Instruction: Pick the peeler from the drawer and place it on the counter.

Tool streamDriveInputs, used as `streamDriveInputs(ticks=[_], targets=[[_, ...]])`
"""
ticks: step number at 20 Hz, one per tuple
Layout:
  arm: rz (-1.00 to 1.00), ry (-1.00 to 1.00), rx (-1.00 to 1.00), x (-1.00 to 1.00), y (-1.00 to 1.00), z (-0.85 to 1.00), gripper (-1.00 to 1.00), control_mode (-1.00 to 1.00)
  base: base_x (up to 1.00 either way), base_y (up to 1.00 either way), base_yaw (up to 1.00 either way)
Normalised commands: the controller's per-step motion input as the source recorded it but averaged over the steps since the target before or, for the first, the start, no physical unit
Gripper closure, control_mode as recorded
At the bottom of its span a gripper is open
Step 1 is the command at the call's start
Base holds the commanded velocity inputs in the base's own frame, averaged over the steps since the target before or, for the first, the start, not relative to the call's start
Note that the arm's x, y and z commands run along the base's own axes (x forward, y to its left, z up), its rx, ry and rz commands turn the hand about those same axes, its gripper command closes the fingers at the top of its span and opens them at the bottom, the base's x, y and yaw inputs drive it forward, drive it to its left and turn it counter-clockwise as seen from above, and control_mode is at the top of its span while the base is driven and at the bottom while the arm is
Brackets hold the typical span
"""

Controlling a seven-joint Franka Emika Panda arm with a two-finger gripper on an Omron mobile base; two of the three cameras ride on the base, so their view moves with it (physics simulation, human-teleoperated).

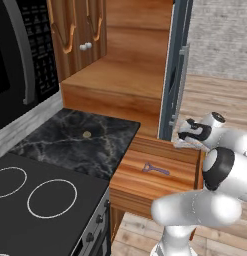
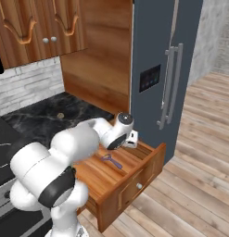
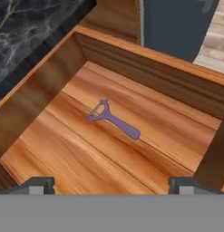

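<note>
**Q:** What could go wrong from here?

**A:** I hold the gripper point(image 3: 111, 183) above the open drawer point(image 1: 140, 187), with the jaws spread wide: the two finger tips point(image 3: 35, 185) stand far apart at the bottom of the hand view. The peeler point(image 3: 114, 120) lies flat on the drawer bottom, thin and low. I judge that the tips could scrape the wood and skid over the handle instead of closing on it. It also lies slantwise to the jaws, so unless I turn the wrist, a closing finger may push the peeler aside. The drawer's low walls are a further risk: on the way down or up, the hand could knock a side or the front board.

**Q:** What does the drawer hold?

**A:** One thing that I can see, the peeler, near the middle of the floor, touching no wall. Its forked head points toward the counter point(image 1: 55, 142), which lies to the left of the drawer. A small tan disc point(image 1: 86, 134) rests on that counter.
</note>
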Motion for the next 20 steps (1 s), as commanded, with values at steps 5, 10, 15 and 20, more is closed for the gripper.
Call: streamDriveInputs(ticks=[5, 10, 15, 20], targets=[[0.33, 0.13, -0.35, 0.75, 0.60, -1.00, -1.00, -1.00, 0.00, 0.00, 0.00], [0.13, 0.07, -0.32, 0.35, 0.14, -0.82, -1.00, -1.00, 0.00, 0.00, 0.00], [0.10, 0.00, -0.07, 0.28, -0.07, -0.56, -1.00, -1.00, 0.00, 0.00, 0.00], [0.15, -0.01, -0.01, 0.41, -0.01, -0.48, -1.00, -1.00, 0.00, 0.00, 0.00]])
